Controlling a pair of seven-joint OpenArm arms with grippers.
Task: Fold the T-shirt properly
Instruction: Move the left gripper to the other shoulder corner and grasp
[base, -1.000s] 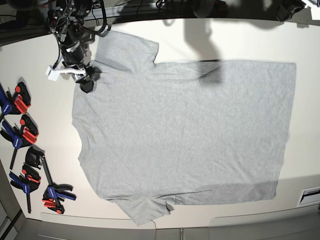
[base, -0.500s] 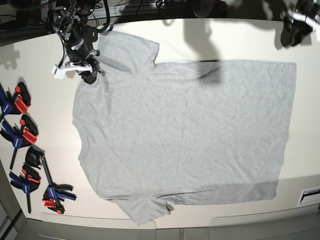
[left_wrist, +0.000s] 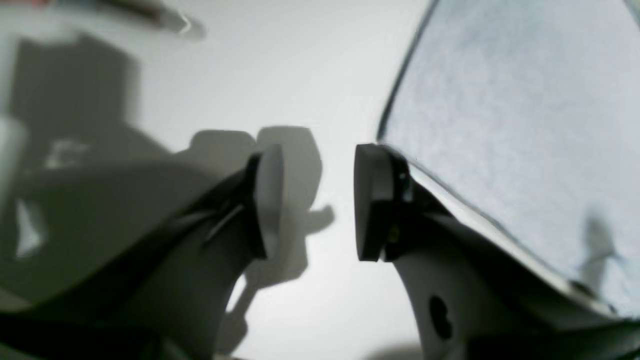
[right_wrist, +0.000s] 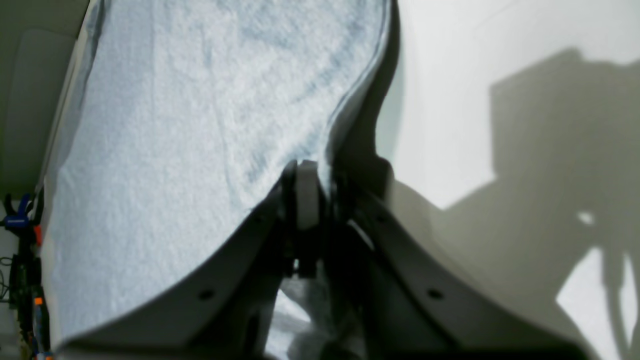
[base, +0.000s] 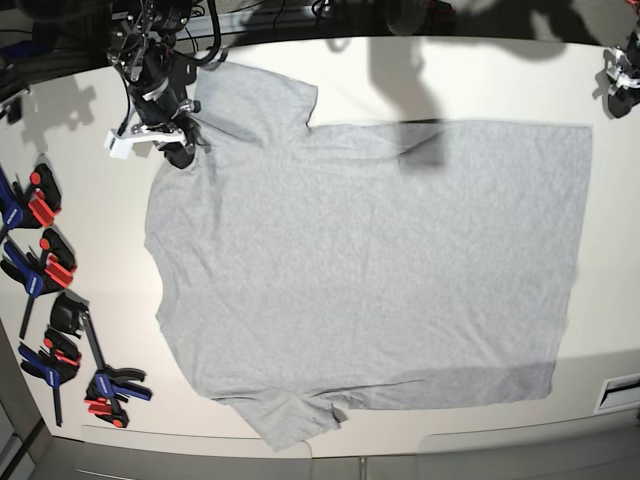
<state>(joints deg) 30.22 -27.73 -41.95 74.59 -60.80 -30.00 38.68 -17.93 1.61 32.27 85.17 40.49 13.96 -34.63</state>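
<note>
Since the earlier frames the right gripper (base: 178, 150) has closed on the T-shirt (base: 370, 270) at its edge near the far sleeve, and the left gripper (base: 625, 85) has moved away to the far corner of the worktop (base: 90, 240), off the cloth. Nearest in the base view lies one sleeve at the front edge, and beside it on the view's left is a group of clamps (base: 50, 300) with red and blue handles; I count about five, but they overlap. One T-shirt is spread flat, plain grey side up, and no writing can be read on it. Its long axis runs across the worktop, with the sleeves toward the view's left and the straight hem toward the right. In the right wrist view the jaws are shut, pinching the T-shirt's fabric. In the left wrist view the two pads (left_wrist: 267, 200) stand apart with only bare worktop between them, so this gripper is open and holds nothing; the cloth's edge lies just beside it.
</note>
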